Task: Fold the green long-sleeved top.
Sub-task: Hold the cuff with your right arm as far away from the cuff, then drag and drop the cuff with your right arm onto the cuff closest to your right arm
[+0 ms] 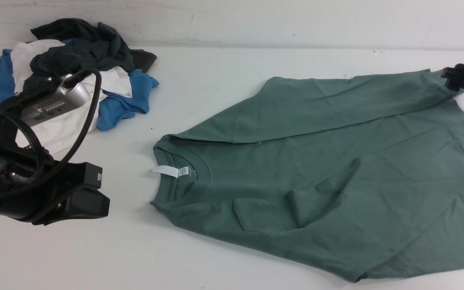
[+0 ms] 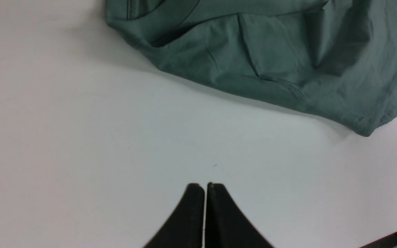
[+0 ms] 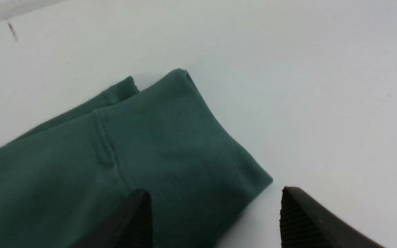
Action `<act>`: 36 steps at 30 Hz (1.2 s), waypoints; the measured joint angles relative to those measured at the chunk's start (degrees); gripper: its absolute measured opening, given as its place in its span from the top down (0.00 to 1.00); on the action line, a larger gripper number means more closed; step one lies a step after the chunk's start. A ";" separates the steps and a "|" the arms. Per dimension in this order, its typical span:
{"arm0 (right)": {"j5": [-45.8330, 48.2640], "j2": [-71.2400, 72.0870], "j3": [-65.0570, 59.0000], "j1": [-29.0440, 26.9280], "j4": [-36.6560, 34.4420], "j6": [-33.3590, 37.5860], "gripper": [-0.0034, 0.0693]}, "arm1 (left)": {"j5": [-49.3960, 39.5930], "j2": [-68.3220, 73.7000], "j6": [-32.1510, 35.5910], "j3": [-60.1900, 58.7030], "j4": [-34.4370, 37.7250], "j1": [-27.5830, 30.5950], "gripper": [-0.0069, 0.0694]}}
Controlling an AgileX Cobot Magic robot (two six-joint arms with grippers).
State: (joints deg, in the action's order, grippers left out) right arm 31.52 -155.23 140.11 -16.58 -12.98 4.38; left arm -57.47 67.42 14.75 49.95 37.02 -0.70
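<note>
Right up close on the left: left gripper, jaws pressed flat together on nothing, hanging over bare table just short of the green long-sleeved top. Top spread across the middle and right of the table, neck and white label turned toward that left side, a creased flap folded in over the body near the front edge. Risk there: folding over those wrinkles unsmoothed, locking in a lopsided result.

Farther back, far sleeve laid along the top's far edge, cuff out at the far right, right gripper spread wide astride it, one finger over cloth, the other over bare table. Looks like a grab lining up, and easy to botch: pinching only the upper layer, or catching just the cuff's corner and losing it mid-lift. Also, with nothing pinning the body, a hard pull likely to drag the whole top askew.

Far left, pile of dark, blue and white clothes, well apart.
</note>
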 joint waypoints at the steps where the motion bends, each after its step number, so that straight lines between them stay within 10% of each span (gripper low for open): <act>1: -0.73 -1.12 1.15 0.00 -0.59 -0.05 0.32 | 0.00 0.00 0.00 0.00 0.00 0.00 0.91; 13: -6.36 -5.20 4.03 0.00 -3.20 0.25 0.33 | -0.04 0.00 2.25 0.00 -0.18 0.00 0.91; 24: -0.37 -3.60 4.14 -0.06 -7.15 5.14 0.91 | -0.04 0.00 2.55 0.00 -0.38 0.00 0.91; 36: 13.34 11.29 4.09 -2.07 -6.45 4.87 0.92 | 1.68 0.00 2.55 0.00 -0.38 0.00 0.91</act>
State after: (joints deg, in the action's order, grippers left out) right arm 44.86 -143.94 144.20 -18.64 -19.43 9.25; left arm -55.79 67.42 17.30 49.95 36.64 -0.70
